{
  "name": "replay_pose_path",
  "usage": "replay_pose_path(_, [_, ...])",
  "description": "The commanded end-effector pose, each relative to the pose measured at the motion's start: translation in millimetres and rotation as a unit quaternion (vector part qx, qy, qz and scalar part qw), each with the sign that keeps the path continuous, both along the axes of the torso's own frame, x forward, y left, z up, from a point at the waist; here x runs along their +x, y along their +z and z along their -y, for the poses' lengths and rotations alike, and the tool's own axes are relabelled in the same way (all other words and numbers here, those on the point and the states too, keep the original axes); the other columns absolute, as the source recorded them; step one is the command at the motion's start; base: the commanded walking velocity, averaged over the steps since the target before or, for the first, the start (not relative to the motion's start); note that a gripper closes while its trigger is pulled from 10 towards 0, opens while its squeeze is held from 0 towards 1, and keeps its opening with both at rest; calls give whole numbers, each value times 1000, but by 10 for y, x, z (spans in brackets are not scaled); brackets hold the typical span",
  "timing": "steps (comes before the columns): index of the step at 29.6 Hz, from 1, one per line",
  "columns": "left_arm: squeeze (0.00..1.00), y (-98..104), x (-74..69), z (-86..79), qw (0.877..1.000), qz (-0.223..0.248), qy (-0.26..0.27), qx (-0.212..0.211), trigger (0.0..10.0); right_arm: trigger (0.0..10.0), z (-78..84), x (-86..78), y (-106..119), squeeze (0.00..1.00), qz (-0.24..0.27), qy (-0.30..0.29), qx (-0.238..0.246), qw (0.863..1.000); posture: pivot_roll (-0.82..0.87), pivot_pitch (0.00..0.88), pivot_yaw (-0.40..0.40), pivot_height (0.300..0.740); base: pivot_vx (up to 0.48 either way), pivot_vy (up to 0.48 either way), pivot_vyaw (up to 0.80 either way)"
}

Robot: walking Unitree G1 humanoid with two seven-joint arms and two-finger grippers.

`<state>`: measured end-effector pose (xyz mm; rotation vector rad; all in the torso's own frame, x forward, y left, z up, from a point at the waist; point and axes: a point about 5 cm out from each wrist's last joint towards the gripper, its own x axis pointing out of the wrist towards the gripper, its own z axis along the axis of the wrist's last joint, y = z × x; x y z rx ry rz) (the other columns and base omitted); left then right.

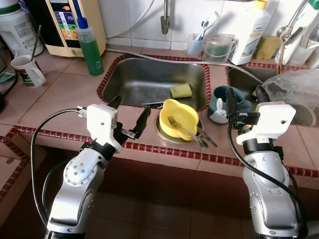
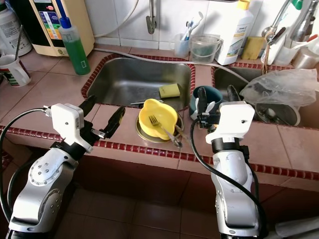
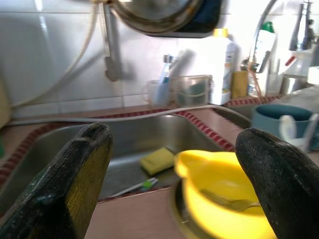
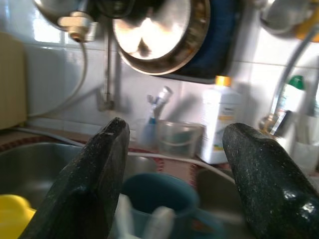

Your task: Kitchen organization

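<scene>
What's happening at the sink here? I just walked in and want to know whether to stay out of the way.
The robot stands at a tiled kitchen counter with both arms raised, holding nothing. Its left tool is open beside a yellow bowl with a fork in it, sitting on a metal plate at the sink edge. Its right tool is open, poised at a blue mug. A yellow sponge lies in the basin.

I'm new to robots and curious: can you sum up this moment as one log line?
left gripper: open, beside yellow bowl | right gripper: open, at blue mug | nothing held
</scene>
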<state>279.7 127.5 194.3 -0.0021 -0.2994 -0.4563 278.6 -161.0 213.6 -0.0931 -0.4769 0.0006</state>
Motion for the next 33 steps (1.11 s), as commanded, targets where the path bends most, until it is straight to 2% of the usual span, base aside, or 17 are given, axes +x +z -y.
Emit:
replay_pose_path(1, [0, 31, -17, 31, 1000, 6, -8, 4, 10000, 10000, 17, -6, 28, 0, 4, -4, -1, 1000, -28, 129, 34, 740, 0, -446, 0])
replay_pose_path(8, [0, 18, -6, 26, 1000, -1, -6, 4, 10000, 10000, 12, 3, 27, 0, 4, -3, 0, 1000, -27, 128, 33, 740, 0, -429, 0])
replay_pose_path(9, [0, 22, -5, 30, 1000, -6, -9, -20, 10000, 10000, 10, 5, 27, 0, 4, -2, 0, 1000, -27, 127, 33, 740, 0, 0, 0])
replay_pose_path(11, [0, 22, -3, 29, 1000, -7, -7, -21, 10000, 10000, 10, 6, 26, 0, 3, -2, 0, 1000, -28, 127, 33, 740, 0, 0, 0])
replay_pose_path(17, [0, 9, -15, 55, 1000, -10, -14, -8, 10000, 10000, 9, 7, 24, 0, 3, -2, 1, 1000, -27, 126, 32, 740, 0, 0, 0])
replay_pose_path(26, [0, 5, -21, 65, 999, -17, -30, -10, 10000, 10000, -1, 5, 17, 0, 2, 1, 1, 1000, -26, 120, 33, 740, 0, 0, 0])
replay_pose_path(33, [0, 1, -21, 69, 999, -19, -33, -11, 10000, 10000, -15, 6, 9, 0, 1, 4, 1, 1000, -27, 113, 31, 740, 326, 0, 0])
